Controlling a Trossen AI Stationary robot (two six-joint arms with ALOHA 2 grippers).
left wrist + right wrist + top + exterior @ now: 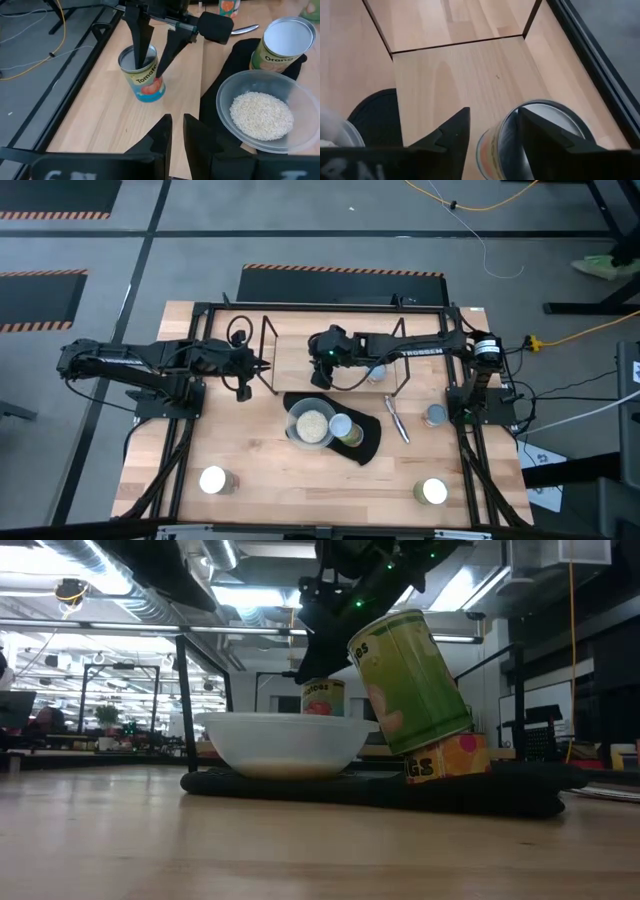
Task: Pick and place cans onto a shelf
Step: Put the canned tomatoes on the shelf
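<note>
Wood bench (260, 470) on grey floor, open lab with ceiling lights behind.
Black mat (368, 442) holds a clear bowl (311, 423) of rice and an orange-label can (345, 429). Right end effector (152, 47) straddles the rim of a tomato can (143, 75) standing inside the wire shelf (268, 350), one finger inside; cannot tell if it's gripping. Left end effector (177, 131) hovers near, nearly closed, empty. Other cans (215, 479) stand at the bench's corners.
</note>
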